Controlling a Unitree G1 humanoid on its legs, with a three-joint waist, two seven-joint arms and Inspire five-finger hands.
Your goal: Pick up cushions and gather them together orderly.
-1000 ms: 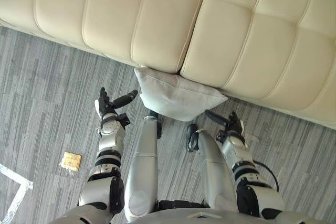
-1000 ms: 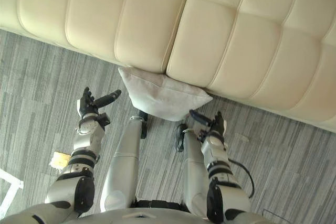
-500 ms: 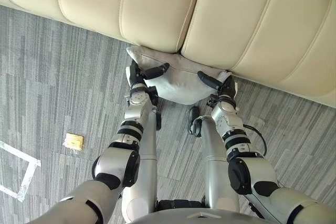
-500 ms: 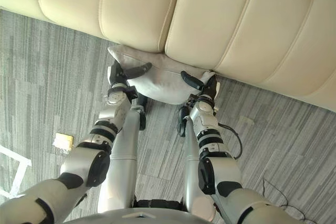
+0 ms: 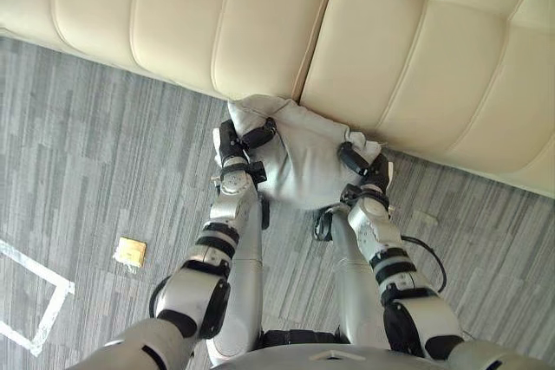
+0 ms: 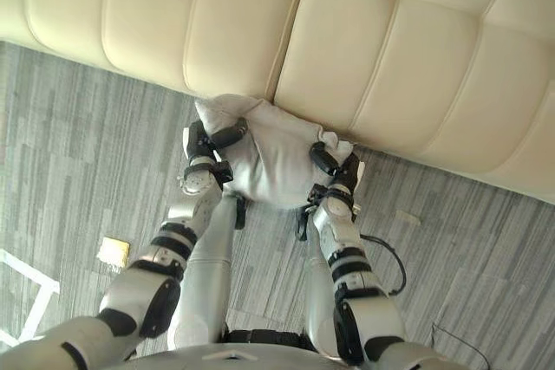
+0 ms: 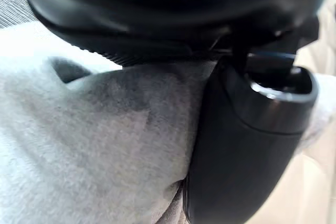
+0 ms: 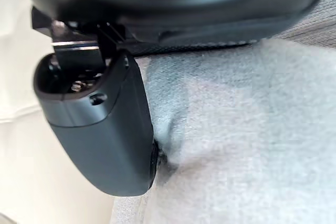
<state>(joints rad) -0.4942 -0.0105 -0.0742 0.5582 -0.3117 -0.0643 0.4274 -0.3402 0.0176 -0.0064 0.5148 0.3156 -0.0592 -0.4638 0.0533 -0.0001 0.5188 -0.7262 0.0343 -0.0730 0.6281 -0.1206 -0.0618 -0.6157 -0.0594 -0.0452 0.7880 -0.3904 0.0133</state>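
Observation:
A pale grey cushion (image 5: 299,158) rests against the foot of the cream sofa (image 5: 416,49), bunched up between my two hands. My left hand (image 5: 232,149) grips its left end, with the thumb laid over the top. My right hand (image 5: 368,175) grips the right end the same way. In the left wrist view the thumb (image 7: 247,145) presses into the grey cloth (image 7: 94,156). The right wrist view shows that hand's thumb (image 8: 100,129) dug into the cushion (image 8: 252,145). The fingers of both hands are hidden under the cushion.
The sofa's tufted front runs across the far side, directly behind the cushion. Grey striped carpet (image 5: 95,153) spreads to the left and right. A small tan square (image 5: 130,251) lies on the floor at the left, near white tape lines (image 5: 43,318).
Both hands have closed in from the sides and taken hold of the cushion, which is now squeezed narrower and puffed up. The camera has also shifted.

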